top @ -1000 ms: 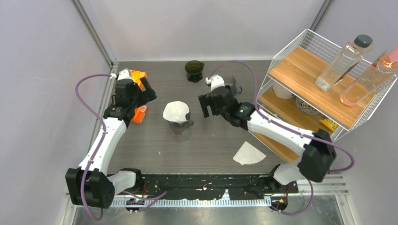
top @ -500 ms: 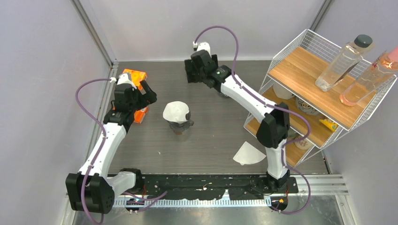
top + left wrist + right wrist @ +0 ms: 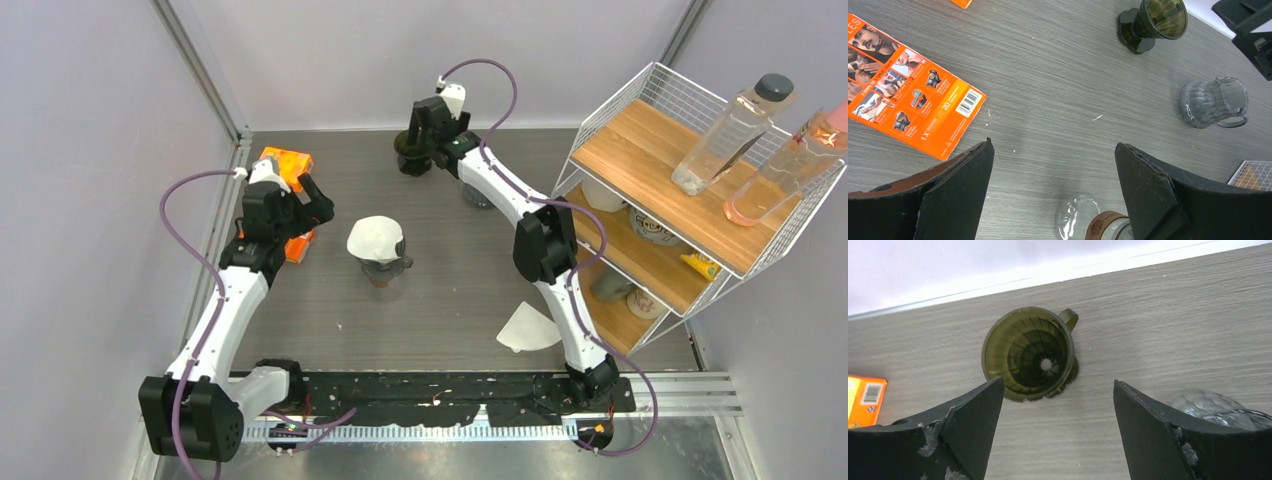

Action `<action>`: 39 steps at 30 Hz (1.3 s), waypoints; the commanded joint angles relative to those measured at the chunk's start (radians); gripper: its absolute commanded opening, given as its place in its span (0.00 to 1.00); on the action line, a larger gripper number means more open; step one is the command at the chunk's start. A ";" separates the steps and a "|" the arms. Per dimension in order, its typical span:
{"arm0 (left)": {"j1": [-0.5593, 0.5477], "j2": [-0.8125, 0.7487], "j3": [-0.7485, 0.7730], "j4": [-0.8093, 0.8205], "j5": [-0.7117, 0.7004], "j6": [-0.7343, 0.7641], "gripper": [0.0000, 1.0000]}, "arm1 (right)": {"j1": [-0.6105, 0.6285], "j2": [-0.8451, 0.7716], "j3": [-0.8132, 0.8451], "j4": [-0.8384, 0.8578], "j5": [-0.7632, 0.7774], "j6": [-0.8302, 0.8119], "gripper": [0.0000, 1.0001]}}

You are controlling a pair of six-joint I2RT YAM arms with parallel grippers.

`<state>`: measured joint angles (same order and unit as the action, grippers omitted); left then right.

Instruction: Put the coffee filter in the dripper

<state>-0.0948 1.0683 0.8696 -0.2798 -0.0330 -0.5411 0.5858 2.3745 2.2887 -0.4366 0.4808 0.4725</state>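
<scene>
Where woodgrain table point(image 3: 1173, 315) lies, ribbed conical dripper point(image 3: 1020, 342)

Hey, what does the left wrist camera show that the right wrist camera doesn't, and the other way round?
Only the left wrist view shows the wood-collared carafe at its bottom edge and a corner of the wire rack. Only the right wrist view looks straight down into the dripper, showing its ribbed inside and drain hole with no filter in it. Both show the dripper, the orange box, the clear glass jug and the grey table.
</scene>
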 commanded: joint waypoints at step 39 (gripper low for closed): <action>0.010 -0.193 -0.048 0.014 -0.122 -0.003 0.99 | -0.015 0.212 0.037 0.184 0.029 0.514 0.49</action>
<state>-0.0910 0.9119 0.8333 -0.2897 -0.1188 -0.5423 0.5781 2.5813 2.2959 -0.2695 0.4908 0.9314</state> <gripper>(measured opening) 0.994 0.527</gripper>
